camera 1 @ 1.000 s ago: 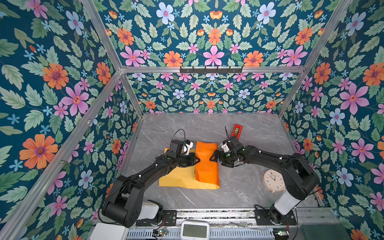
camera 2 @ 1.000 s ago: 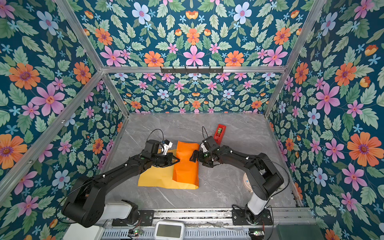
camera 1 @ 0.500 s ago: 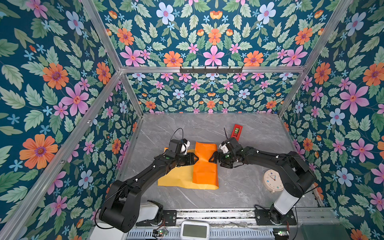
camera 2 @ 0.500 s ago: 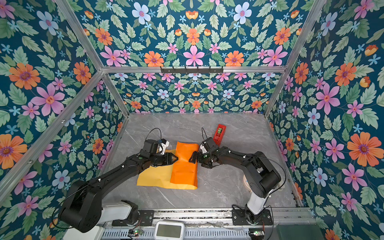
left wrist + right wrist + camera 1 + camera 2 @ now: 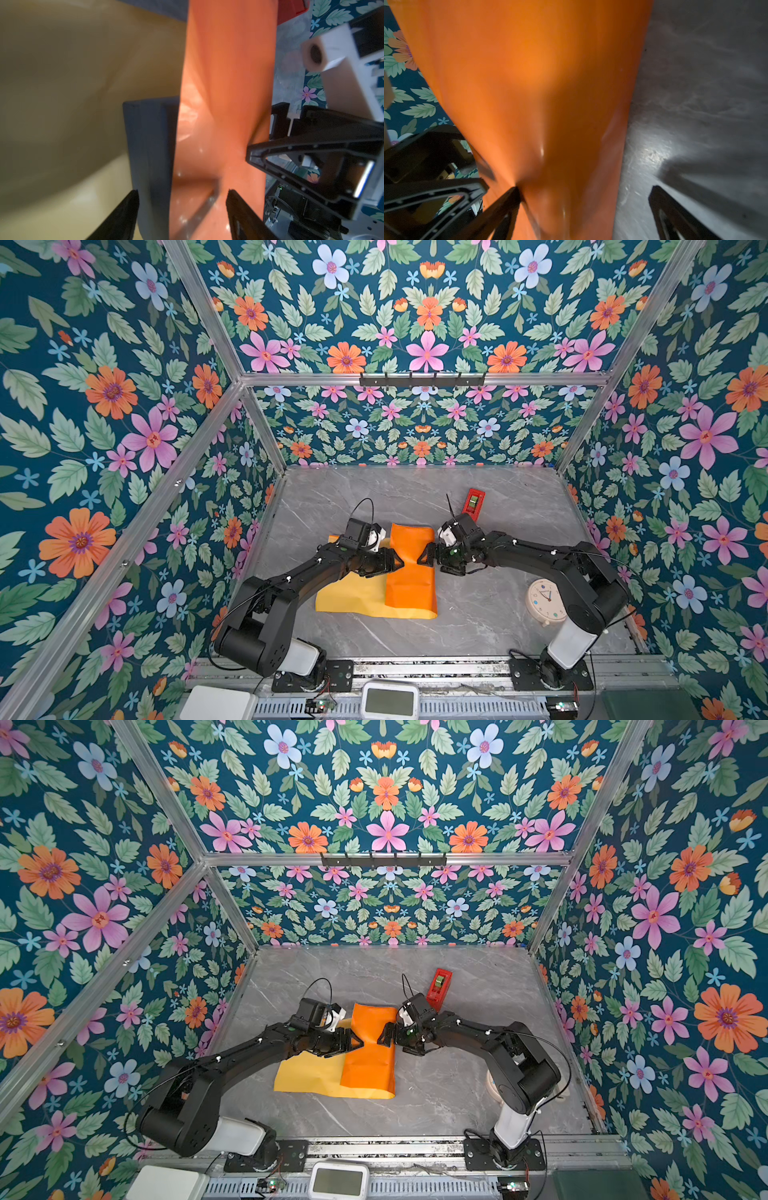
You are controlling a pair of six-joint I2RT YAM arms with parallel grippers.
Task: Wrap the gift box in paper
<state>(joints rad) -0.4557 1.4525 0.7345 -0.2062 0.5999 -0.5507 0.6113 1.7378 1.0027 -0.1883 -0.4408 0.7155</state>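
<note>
Left gripper (image 5: 182, 191) stands with its jaws apart and grips nothing. Between them, in the left wrist view, lie one wall of the gift box (image 5: 149, 145) and the orange flap of the paper (image 5: 224, 93) that is folded over it. Right gripper (image 5: 584, 188) is also wide open: one fingertip (image 5: 511, 195) touches the fold of the flap from outside, and its partner hangs over the bare table (image 5: 695, 104). In both top views the two grippers face each other across the flap, near to each other. The box is hidden there under the orange flap and the left arm. It sits on the yellow face (image 5: 349, 597) of the paper, which lies flat toward the left arm's base. Farther out, a clock (image 5: 545, 601) lies beside the right arm, and a red gadget (image 5: 473, 502) rests beyond the right wrist, apart from the paper.

Only the right fingertip presses on the flap, so once it leaves, the creased paper can probably spring up and uncover the box. If the right fingertip pushes more, the unheld box may slide on the paper. If the left jaws close where they are, they may pinch wall and flap together and crumple the paper. Being so close, the grippers may also knock together.
</note>
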